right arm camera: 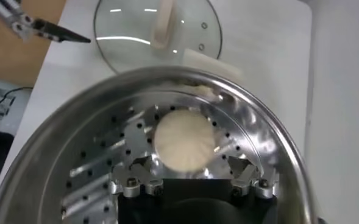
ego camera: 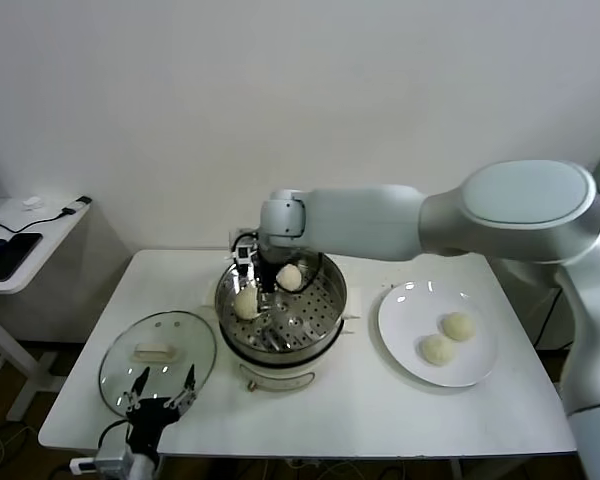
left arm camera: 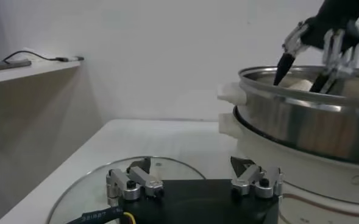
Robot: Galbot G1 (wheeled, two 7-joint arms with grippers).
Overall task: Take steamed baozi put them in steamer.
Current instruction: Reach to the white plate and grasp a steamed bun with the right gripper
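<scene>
With its fingers spread wide around a baozi [right arm camera: 184, 141] lying free on the perforated tray, the right pincer [ego camera: 263, 292] should rise straight from the steamer [ego camera: 332, 290], then go to the plate [ego camera: 400, 310] at three o'clock. The left pincer [ego camera: 161, 388] hangs open and empty at seven o'clock.

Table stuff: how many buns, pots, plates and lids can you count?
Buns: 4, two in the steamer and two on the plate
Steamer: 1
Plate: 1
Lid: 1
Total: 7
</scene>
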